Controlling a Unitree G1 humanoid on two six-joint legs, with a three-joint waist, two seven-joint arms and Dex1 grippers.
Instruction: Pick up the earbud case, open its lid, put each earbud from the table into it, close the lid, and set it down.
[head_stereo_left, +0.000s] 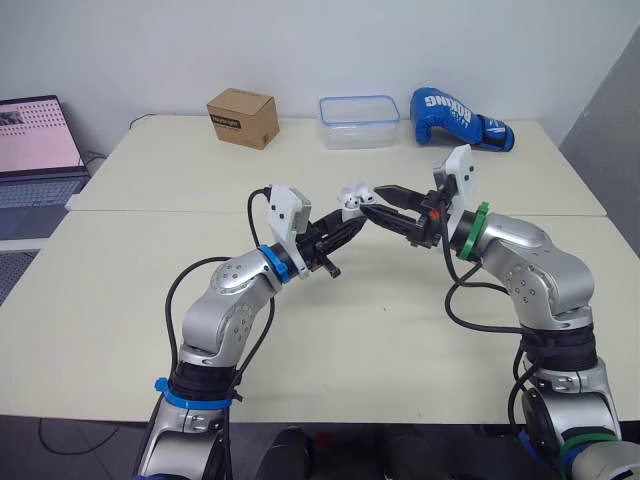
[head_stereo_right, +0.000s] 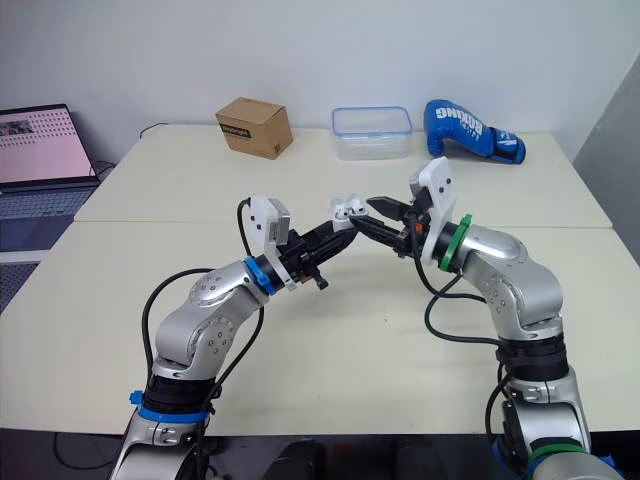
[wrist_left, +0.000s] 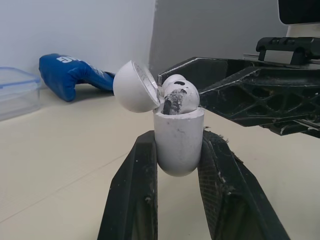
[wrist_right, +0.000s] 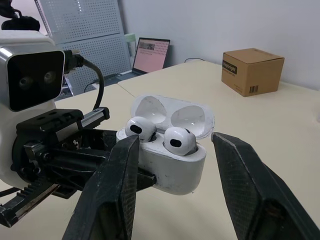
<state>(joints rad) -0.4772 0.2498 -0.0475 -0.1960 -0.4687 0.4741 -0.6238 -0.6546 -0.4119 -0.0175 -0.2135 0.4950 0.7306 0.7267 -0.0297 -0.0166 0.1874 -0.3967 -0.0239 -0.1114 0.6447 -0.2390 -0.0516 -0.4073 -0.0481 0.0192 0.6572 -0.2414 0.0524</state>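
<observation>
Left hand (wrist_left: 177, 150) is clenched on the earbud case (wrist_right: 172, 160). Its two black fingers pinch the lower body of the case from either side & hold it upright in the air, above the middle of the desk (head_stereo_left: 120, 300).

Right hand (wrist_right: 172, 145) faces it from the opposite side w/ fingers spread apart, one on each side of the top of the case. It grips nothing; we can't tell if either finger touches the case.

The lid (wrist_right: 172, 112) is flipped back on its hinge, so we see its two hollow cups. Two white earbuds (wrist_right: 177, 140) sit side by side in the case, heads poking up above the rim.

Further out, at the far edge of the desk: a small cardboard box (head_stereo_left: 242, 117), a clear plastic container (head_stereo_left: 359, 121) w/ a blue-rimmed top, & a blue boxing glove (head_stereo_left: 455, 117). A laptop (head_stereo_left: 35, 135) w/ a pink screen sits off to the robot's left.

Progress, as we judge it: mostly done. Case is picked up, lid is open, both earbuds are in. Left to do: close the lid, prob. w/ the right hand pushing it down while the left hand steadies the case, then set the case on the desk. The earbuds may need a light press first if they sit too high for the lid to shut.
</observation>
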